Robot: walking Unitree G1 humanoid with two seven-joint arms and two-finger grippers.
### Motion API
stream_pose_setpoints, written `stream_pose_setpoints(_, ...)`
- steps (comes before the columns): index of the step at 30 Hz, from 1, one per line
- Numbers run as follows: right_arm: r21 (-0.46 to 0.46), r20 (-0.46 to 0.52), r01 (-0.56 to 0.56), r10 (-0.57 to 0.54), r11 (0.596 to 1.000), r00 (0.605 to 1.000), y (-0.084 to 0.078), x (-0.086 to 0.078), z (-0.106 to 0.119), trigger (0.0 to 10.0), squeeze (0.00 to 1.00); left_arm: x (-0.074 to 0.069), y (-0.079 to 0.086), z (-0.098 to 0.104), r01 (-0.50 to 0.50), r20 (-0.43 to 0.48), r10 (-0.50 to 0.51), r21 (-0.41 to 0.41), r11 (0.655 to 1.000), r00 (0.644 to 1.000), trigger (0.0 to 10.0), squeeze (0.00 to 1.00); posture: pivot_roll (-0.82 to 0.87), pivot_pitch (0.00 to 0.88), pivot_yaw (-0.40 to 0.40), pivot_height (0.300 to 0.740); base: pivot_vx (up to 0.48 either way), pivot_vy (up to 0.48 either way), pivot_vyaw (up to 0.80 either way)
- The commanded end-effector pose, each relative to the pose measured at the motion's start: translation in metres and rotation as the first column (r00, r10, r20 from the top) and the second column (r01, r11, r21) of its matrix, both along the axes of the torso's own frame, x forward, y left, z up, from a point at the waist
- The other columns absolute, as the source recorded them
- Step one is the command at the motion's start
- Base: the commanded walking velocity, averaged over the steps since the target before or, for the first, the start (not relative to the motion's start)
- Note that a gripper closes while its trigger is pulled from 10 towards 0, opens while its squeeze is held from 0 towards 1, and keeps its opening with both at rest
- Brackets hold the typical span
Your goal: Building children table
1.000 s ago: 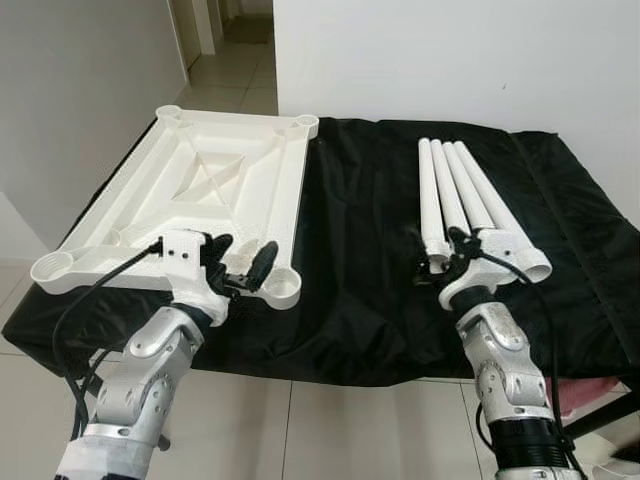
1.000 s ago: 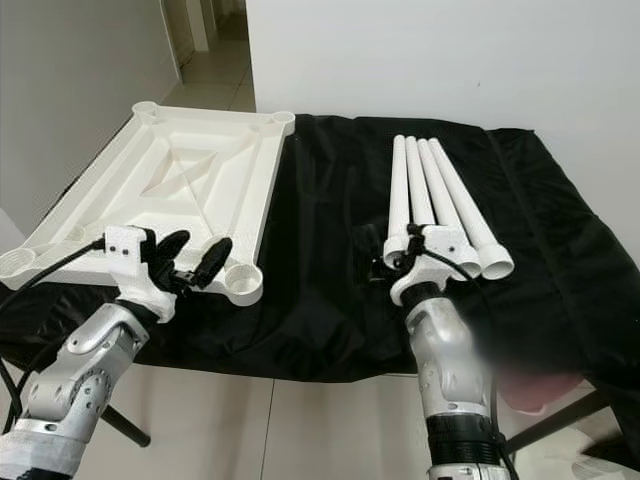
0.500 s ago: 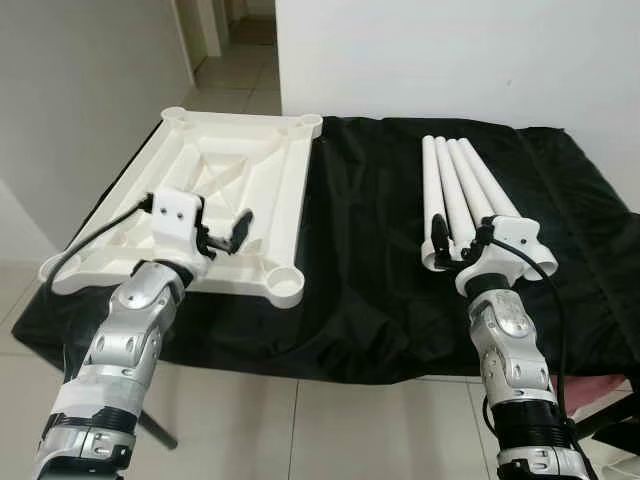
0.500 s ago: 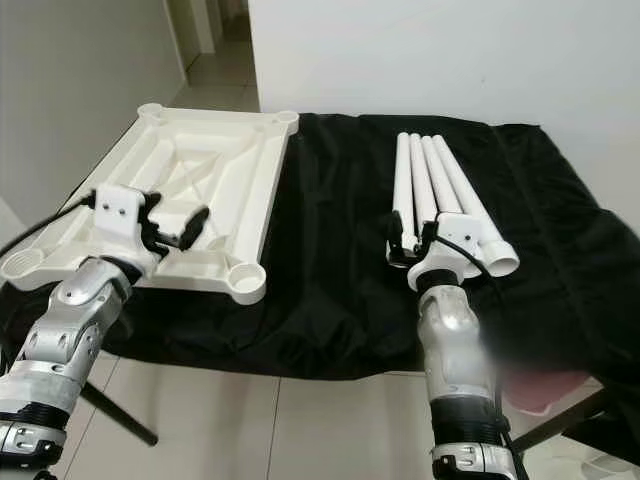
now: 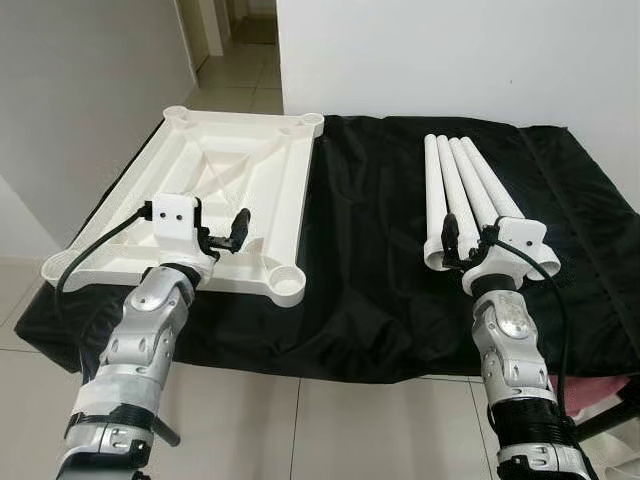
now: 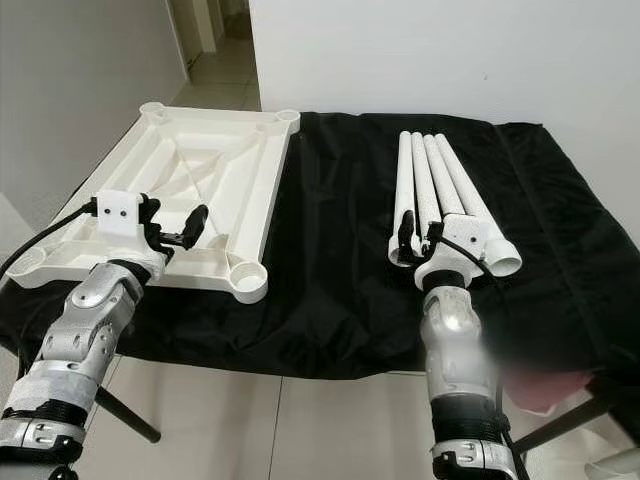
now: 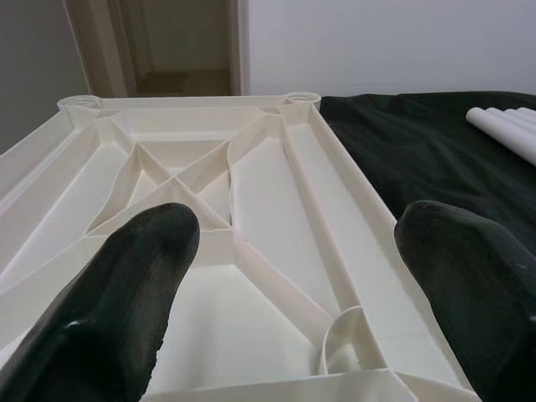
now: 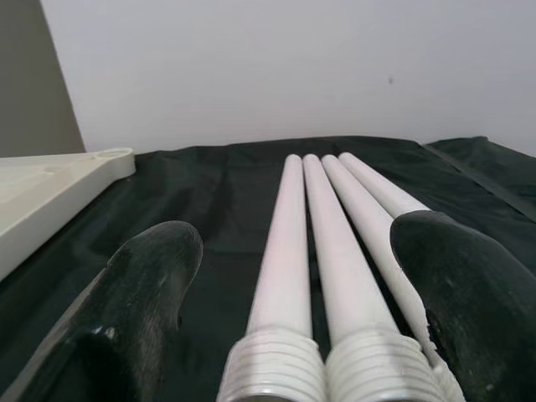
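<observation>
1. End effector status: the right end effector (image 5: 464, 243) is seen released, fingers spread, hovering at the threaded near ends of the four white legs (image 5: 461, 190), lower right of the left eye frame. Nothing is gripped.
2. Left end effector (image 5: 222, 236) is likewise released, poised over the near edge of the upturned white table top (image 5: 215, 190), left of centre. No contact is seen.
3. Both parts are laid on the black-draped tabletop (image 5: 370, 260), well apart from each other; the legs lie side by side, touching.
4. Step in hand is judged to be pick-up of the first leg. The leftmost leg (image 8: 280, 251) sits between the right fingers (image 8: 146, 301) in the wrist view, so that one should be taken.
5. The grip should be set just behind the thread, not on it, so the thread is left free for the socket.
6. The leg should be lifted straight up before being swung over, so its neighbours are not rolled.
7. The near corner socket (image 5: 285, 277) is the closest target; the table top should be steadied by the left end effector while the leg is screwed in.
</observation>
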State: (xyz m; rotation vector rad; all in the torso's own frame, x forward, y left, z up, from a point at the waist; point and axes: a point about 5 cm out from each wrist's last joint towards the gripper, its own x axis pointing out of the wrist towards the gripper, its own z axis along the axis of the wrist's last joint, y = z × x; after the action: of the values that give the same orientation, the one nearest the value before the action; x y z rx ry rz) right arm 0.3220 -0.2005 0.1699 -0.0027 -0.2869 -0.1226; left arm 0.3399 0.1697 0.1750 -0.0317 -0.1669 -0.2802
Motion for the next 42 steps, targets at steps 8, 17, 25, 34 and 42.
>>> stream_pose_setpoints(8, -0.034, 0.012, -0.042, 0.042, 0.999, 0.999, 0.012, -0.005, -0.004, 10.0, 0.00, -0.001, 0.000, -0.004, -0.025, -0.012, 0.025, 0.006, 1.000, 1.000, 10.0, 0.00, -0.06, 0.000, 0.063, 0.740, 0.000, 0.000, 0.00)
stream_pose_setpoints(17, -0.062, 0.005, -0.050, 0.050, 0.997, 0.999, 0.010, -0.003, -0.004, 10.0, 0.00, -0.002, 0.001, -0.007, -0.060, -0.015, 0.060, -0.019, 0.998, 0.998, 10.0, 0.00, -0.06, 0.006, 0.066, 0.740, 0.000, 0.000, 0.00)
stream_pose_setpoints(25, -0.077, 0.007, -0.057, 0.057, 0.995, 0.998, 0.015, -0.002, -0.004, 10.0, 0.00, 0.000, 0.002, -0.007, -0.064, -0.018, 0.063, -0.023, 0.998, 0.998, 10.0, 0.00, -0.06, 0.000, 0.067, 0.740, 0.000, 0.316, 0.00)
stream_pose_setpoints(34, -0.084, 0.010, -0.061, 0.062, 0.995, 0.998, 0.016, 0.000, -0.004, 10.0, 0.00, 0.002, -0.002, -0.005, -0.044, -0.009, 0.044, -0.005, 0.999, 0.999, 10.0, 0.00, -0.06, 0.000, 0.069, 0.740, 0.000, 0.476, 0.00)
stream_pose_setpoints(42, -0.092, 0.004, -0.054, 0.054, 0.994, 0.999, 0.014, 0.000, -0.005, 10.0, 0.00, 0.003, -0.008, -0.004, -0.025, 0.008, 0.025, 0.016, 1.000, 1.000, 10.0, 0.00, -0.07, 0.000, 0.074, 0.740, 0.000, 0.104, -0.46)
